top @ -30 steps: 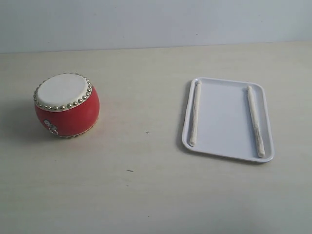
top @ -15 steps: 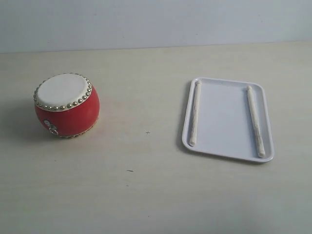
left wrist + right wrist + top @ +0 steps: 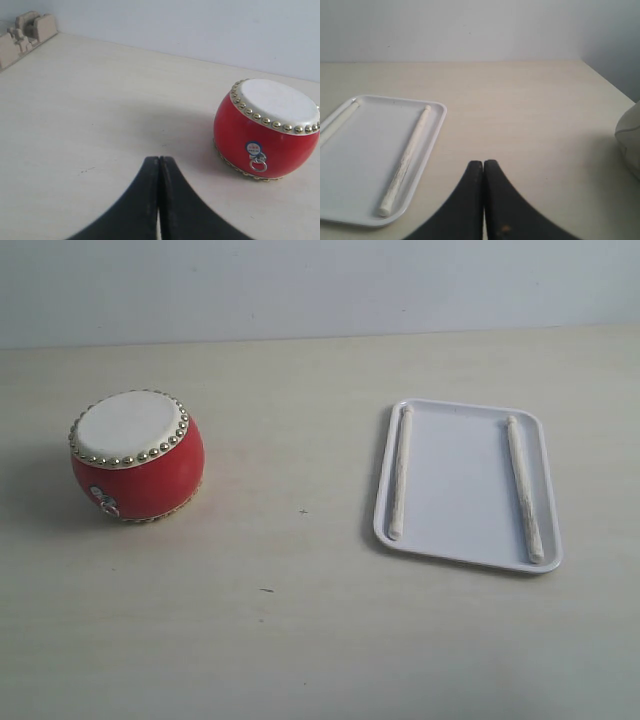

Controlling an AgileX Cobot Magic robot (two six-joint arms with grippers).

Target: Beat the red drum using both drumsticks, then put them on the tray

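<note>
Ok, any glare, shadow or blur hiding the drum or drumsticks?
Exterior view: even light, soft shadow beside the red drum, drumsticks sharp on the tray. Left wrist view: mild sheen on drum. Right wrist view: right pincer a dark silhouette.

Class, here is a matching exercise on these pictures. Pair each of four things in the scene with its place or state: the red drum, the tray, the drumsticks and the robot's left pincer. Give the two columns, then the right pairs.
Column A
1. red drum
2. tray
3. drumsticks
4. left pincer

Column B
a. shut, holding nothing
b. lying apart inside the tray, one near each side rim
c. at the left of the exterior view, cream skin facing up
d. white, to the right of the drum

Pairs: 1-c, 2-d, 3-b, 4-a
</note>
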